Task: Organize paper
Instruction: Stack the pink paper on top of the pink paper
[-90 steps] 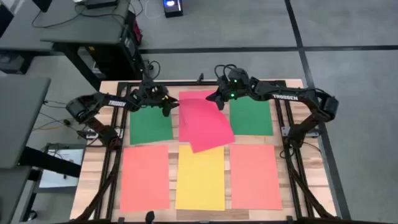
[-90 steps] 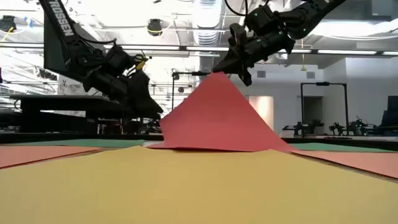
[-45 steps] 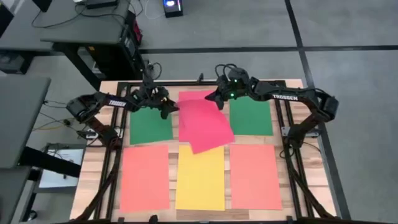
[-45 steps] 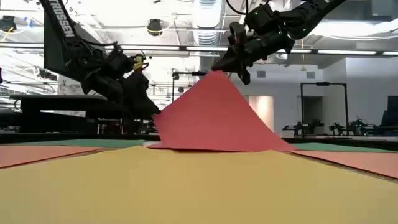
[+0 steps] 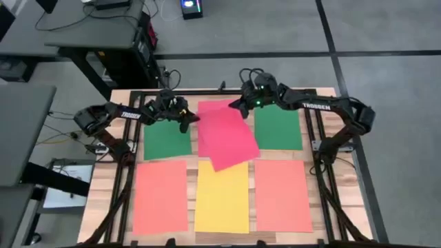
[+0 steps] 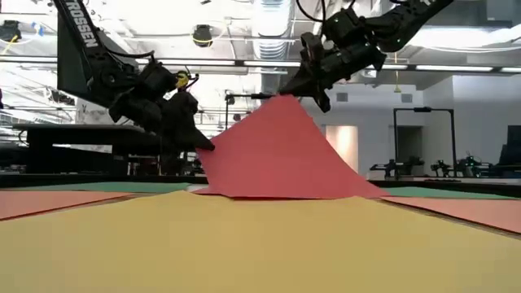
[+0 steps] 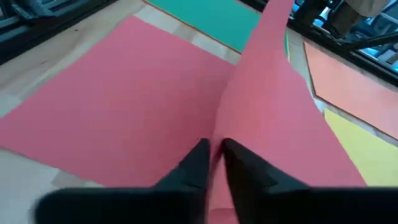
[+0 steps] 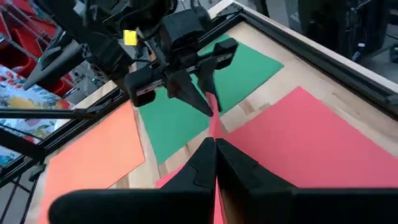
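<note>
A pink-red sheet of paper is raised along its far edge and lies skewed over the table's middle. My left gripper is shut on its far left corner. My right gripper is shut on its far right corner, the sheet's highest point. A second pink-red sheet lies flat beneath it. Two green sheets, two orange sheets and a yellow sheet lie flat around them. My left gripper pinches the raised sheet's far left corner between its two fingers, slanting down from the table's left. That corner is held just above the table. My right gripper pinches the sheet's far right corner between its two fingers, slanting down from the right. That corner is lifted high, and the sheet slopes down to its near end, which rests on the yellow sheet.
A black frame rims the wooden table top. Both arm bases stand midway along the left and right sides. Desks and cables stand beyond the table's far left.
My left gripper has drawn its corner of the pink-red sheet a little toward the table's left edge and slightly up. The right gripper has kept the other corner raised in place.
</note>
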{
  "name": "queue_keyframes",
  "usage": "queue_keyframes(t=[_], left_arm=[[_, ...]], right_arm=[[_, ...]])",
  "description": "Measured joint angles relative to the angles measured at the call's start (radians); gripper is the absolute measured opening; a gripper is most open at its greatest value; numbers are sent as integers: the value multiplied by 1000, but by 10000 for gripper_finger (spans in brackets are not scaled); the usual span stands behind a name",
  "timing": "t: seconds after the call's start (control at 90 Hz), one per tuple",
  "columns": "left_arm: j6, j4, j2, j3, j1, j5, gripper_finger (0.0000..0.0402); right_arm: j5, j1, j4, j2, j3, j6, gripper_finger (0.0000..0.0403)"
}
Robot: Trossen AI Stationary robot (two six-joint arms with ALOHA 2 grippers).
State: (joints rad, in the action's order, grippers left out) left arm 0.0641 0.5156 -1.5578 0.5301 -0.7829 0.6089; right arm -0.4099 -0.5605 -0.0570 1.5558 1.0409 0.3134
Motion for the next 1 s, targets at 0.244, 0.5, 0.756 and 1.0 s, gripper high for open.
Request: queue_keyframes(t=[0.244,0.5,0.756,1.0], left_arm=[[35,17,25,0,-25,-7,0],[48,15,63,52,-31,-7,0],[27,-119,63,171,-31,-33,0],[-30,-267,63,249,-31,-87,0]], right_arm=[[2,-33,41,0,0,0,0],[6,-45,54,0,0,-6,0],[24,-56,55,1,0,-10,0],[50,-66,87,2,0,-32,0]])
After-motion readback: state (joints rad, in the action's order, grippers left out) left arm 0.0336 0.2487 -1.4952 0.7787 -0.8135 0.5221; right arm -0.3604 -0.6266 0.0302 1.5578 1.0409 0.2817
